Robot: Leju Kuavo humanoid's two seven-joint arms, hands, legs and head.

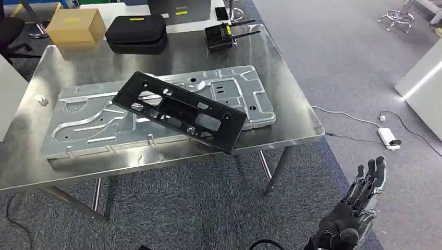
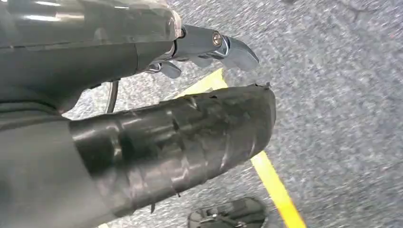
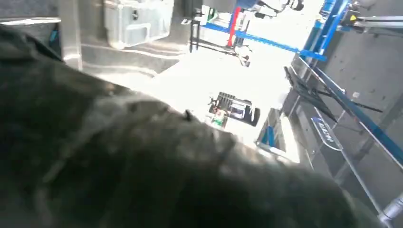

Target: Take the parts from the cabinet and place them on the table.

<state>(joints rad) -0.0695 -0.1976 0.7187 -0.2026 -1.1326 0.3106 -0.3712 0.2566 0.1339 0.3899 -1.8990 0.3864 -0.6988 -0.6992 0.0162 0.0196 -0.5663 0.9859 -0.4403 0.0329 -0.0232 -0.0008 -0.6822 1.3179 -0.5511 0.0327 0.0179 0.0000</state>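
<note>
A large silver stamped metal plate (image 1: 83,122) lies flat on the steel table (image 1: 292,112). A long black plastic frame part (image 1: 180,111) rests slantwise on top of it, and its near corner reaches the table's front edge. My right hand (image 1: 359,203) hangs low beyond the table's near right corner, above the carpet. Its fingers are stretched out and hold nothing. In the left wrist view my left hand (image 2: 142,118) is over the carpeted floor, thumb and fingers apart, with nothing in it.
At the table's far side stand a cardboard box (image 1: 75,25), a black zip case (image 1: 136,32) and a black device with antennas (image 1: 221,36). A white adapter (image 1: 388,137) and its cable lie on the floor to the right. Yellow floor tape (image 2: 278,190) runs below my left hand.
</note>
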